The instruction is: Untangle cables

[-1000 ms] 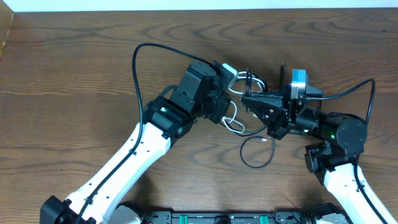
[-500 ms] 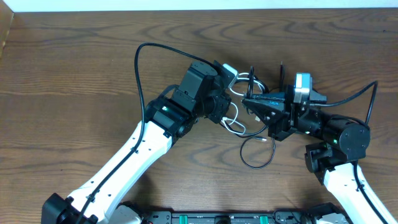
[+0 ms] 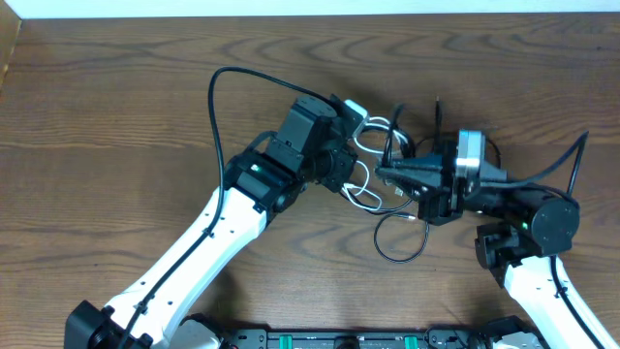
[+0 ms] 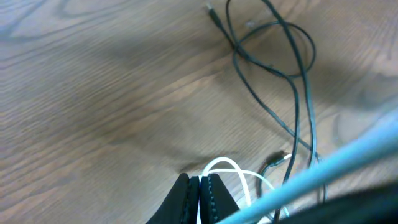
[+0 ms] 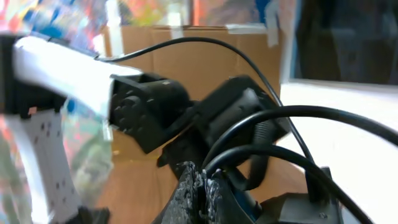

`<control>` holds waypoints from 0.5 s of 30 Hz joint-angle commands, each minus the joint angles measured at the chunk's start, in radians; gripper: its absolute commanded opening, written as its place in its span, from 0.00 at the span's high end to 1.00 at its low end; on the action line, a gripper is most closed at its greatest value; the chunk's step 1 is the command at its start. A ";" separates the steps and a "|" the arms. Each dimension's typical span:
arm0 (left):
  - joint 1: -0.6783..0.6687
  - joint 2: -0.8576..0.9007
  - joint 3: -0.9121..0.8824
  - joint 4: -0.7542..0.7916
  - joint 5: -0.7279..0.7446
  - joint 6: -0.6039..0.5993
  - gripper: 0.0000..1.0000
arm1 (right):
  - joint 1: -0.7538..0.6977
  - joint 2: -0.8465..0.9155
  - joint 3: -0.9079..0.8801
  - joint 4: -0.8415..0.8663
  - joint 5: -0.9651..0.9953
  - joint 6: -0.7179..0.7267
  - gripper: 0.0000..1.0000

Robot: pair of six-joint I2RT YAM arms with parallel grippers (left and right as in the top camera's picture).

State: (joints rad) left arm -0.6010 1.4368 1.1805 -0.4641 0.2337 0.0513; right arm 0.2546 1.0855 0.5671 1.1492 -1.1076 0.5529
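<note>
Nearest the robot's base, a slack loop of the black cables (image 3: 377,239) lies flat on the wood worktop (image 3: 116,116), with a small plug end by the loop's far side. Just beyond, the arms meet mid-worktop, left arm (image 3: 213,233) in from the left, right arm (image 3: 542,281) from the right, tips near each other; cannot tell whether they touch. The left fingers (image 4: 186,199) are pressed together with the white cable (image 4: 222,163) pinched at their tips, its loop arching out just past them above the wood. The right fingers (image 5: 186,193) are closed too; black cord arcs spring from right at their tips, so the grip reads as on the black cables, raised off the surface. Between the two wrists, more white and black loops are bunched and crossing each other, tangled. The left wrist view shows black strands farther out on the wood, crossed into a loop, one plug end at the far top and another plug near the white loop; a pale blurred streak cuts the lower right corner, unidentifiable. The right wrist view looks past the cords at the left arm, with a cardboard box (image 5: 168,62) behind, blurred.
</note>
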 commanded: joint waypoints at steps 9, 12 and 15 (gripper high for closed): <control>0.076 0.015 0.014 -0.012 -0.018 -0.027 0.92 | 0.007 -0.012 0.011 0.005 -0.250 -0.253 0.99; 0.079 0.015 0.014 -0.011 -0.018 -0.027 0.92 | 0.007 -0.012 0.011 0.005 -0.377 -0.306 0.99; 0.087 0.015 0.014 -0.011 -0.018 -0.027 0.92 | 0.007 -0.012 0.011 0.007 -0.454 -0.327 0.99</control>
State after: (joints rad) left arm -0.5320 1.4403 1.1805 -0.4717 0.2329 0.0441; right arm 0.2546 1.0836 0.5671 1.1496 -1.4296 0.2924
